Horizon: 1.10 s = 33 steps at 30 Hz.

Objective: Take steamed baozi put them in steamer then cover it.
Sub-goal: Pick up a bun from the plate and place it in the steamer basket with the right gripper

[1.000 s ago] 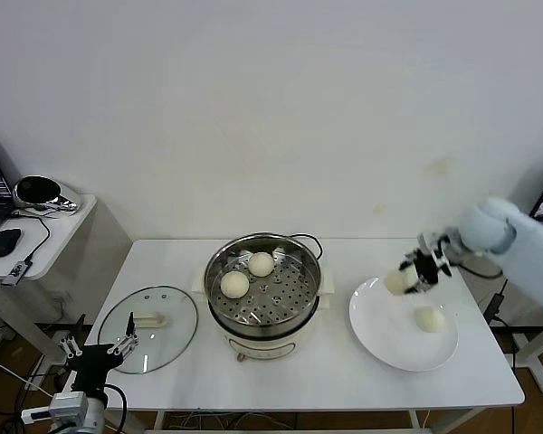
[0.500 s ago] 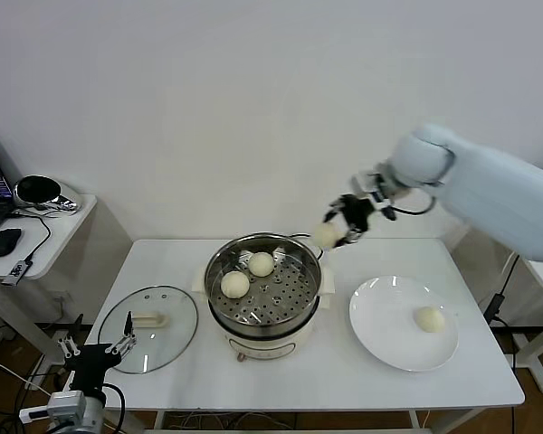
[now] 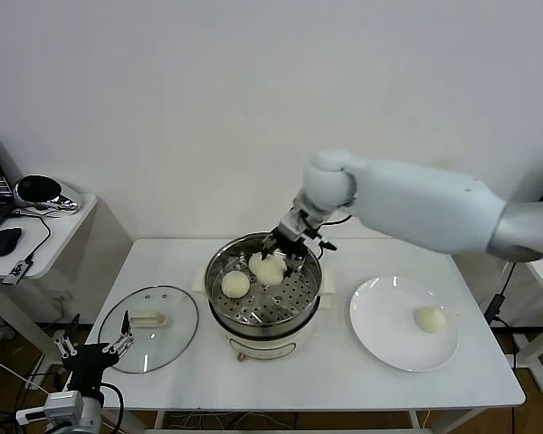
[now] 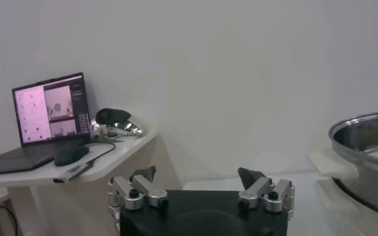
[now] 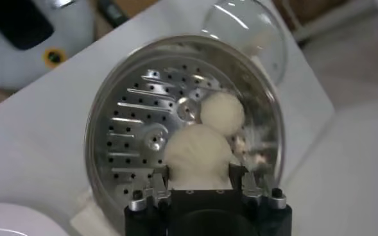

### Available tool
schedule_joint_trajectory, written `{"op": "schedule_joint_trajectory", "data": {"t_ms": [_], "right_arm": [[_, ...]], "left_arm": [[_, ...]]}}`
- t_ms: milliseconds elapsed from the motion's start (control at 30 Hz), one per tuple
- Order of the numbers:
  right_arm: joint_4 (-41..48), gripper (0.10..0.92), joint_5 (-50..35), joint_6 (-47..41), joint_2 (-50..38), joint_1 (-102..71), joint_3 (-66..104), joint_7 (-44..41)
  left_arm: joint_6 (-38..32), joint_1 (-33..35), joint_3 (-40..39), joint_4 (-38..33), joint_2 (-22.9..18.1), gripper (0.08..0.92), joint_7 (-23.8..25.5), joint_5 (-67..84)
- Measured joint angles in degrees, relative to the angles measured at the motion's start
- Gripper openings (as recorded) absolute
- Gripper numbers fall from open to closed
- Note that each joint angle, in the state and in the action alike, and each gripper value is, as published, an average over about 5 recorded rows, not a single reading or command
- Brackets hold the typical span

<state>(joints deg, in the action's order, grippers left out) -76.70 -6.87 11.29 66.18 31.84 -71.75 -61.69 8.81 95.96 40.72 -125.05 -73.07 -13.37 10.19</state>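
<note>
**Right end effector over steamer, bun between its fingers**

The right end effector (image 3: 283,254) is positioned above the far part of the steamer (image 3: 264,287), inside the line of the rim. Its fingers stand narrowly apart on either side of a steamed baozi (image 5: 198,157); in the right wrist view the bun sits between them, above the perforated tray (image 5: 137,138). Whether the bun already rests on the tray cannot be told.

Two further buns lie on the tray: one (image 3: 236,284) toward the robot's left, and one (image 3: 257,263) just behind it, partly covered by the held bun. A fourth bun (image 3: 428,318) lies on the white plate (image 3: 380,339), on the worktop (image 3: 344,380) to the right of the steamer.

The cover (image 3: 149,328) lies flat on the worktop to the left of the steamer, handle up, apart from the pot.

The left end effector (image 3: 95,351) is idle, low at the near left edge of the worktop, fingers spread wide with nothing between them.

A side table (image 3: 50,237) to the left carries a laptop (image 4: 47,125) and a mouse (image 3: 4,241).
</note>
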Motion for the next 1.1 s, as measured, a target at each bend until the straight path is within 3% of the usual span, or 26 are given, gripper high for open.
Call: {"op": "schedule_joint_trajectory", "data": {"t_ms": [667,933,1100], "right_arm": [[0.67,0.602,10.5,11.58,5.03,-3.35,-3.92,0.99],[0.44,0.79,10.58,12.3,4.99,-2.89,-3.64,1.78],[-0.58,0.821,9.67,11.02,3.55,-0.63,-3.31,1.09]], "left_arm": [[0.0,-0.03,0.07,0.31,-0.37,0.823,0.0,0.04],[0.01,-0.29,-0.03,0.38,-0.28,0.823,0.0,0.06],[0.06,-0.45,-0.23,0.24,-0.06,0.823,0.0,0.3]]}}
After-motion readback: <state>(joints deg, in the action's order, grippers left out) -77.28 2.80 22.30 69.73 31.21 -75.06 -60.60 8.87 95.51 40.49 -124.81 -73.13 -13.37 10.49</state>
